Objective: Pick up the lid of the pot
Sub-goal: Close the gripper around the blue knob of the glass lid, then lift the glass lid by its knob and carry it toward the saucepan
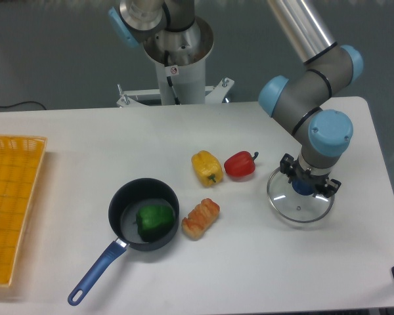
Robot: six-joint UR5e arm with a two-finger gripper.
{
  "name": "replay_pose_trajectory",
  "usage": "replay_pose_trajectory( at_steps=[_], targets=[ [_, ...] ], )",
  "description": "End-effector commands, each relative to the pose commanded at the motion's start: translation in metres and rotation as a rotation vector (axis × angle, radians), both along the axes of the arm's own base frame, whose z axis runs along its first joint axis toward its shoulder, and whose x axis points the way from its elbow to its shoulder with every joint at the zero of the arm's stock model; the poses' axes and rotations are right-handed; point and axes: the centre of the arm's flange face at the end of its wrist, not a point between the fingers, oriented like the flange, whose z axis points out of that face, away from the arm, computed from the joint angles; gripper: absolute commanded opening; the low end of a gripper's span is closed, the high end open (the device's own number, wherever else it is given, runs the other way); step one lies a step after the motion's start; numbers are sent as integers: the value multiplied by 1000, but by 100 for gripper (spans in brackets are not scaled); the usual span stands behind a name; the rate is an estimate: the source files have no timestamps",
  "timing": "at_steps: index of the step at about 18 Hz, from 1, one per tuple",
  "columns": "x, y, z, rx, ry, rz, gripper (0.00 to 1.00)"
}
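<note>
At the right, my gripper [306, 177] points down over the glass pot lid [297, 207], its fingers closed on either side of the dark blue knob [303, 186]. The lid is round and clear with a thin metal rim, and it looks slightly tilted. How far it stands off the table cannot be told. The fingers and knob cover part of the lid's back side.
A black pan [119, 224] with a blue handle holds a green pepper [155, 219] at left centre. A yellow pepper [207, 167], red pepper [240, 165] and brown food piece [200, 218] lie between pan and lid. An orange crate [13, 197] stands far left.
</note>
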Motion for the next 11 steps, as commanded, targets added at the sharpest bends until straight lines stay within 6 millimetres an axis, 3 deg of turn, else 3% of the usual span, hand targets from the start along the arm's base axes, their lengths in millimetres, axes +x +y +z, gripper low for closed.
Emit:
replay_pose_trajectory(
  at_steps=[11],
  targets=[
    [45, 41, 41, 17, -41, 35, 52]
  ],
)
